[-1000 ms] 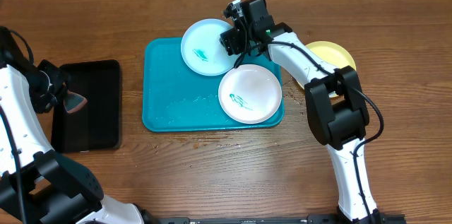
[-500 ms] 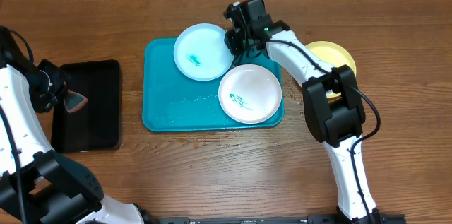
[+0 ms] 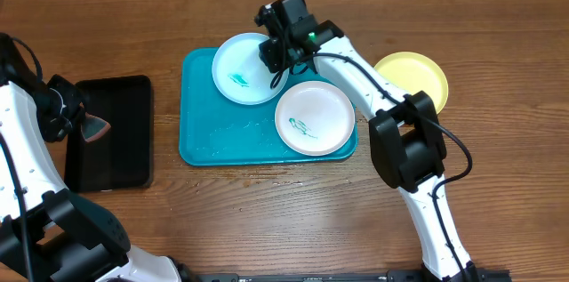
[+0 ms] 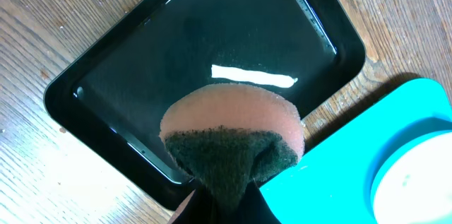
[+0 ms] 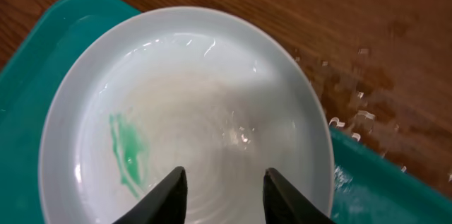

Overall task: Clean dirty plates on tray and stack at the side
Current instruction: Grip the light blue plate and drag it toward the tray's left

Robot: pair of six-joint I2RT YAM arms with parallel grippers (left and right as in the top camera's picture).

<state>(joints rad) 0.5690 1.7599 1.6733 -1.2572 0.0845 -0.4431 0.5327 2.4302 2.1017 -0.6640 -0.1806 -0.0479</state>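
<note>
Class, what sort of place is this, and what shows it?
Likely a robot lab bench staged for dishwashing: a wooden table, a turquoise tray with two smeared plates, and a sponge in the left gripper.

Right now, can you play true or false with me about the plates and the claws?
The yellow plate sits on the turquoise tray. False: it lies on the table beside it.
The left claw holds a sponge. True.
The white plate has a green smear. True.
The right claw hovers over the white plate. True.
</note>
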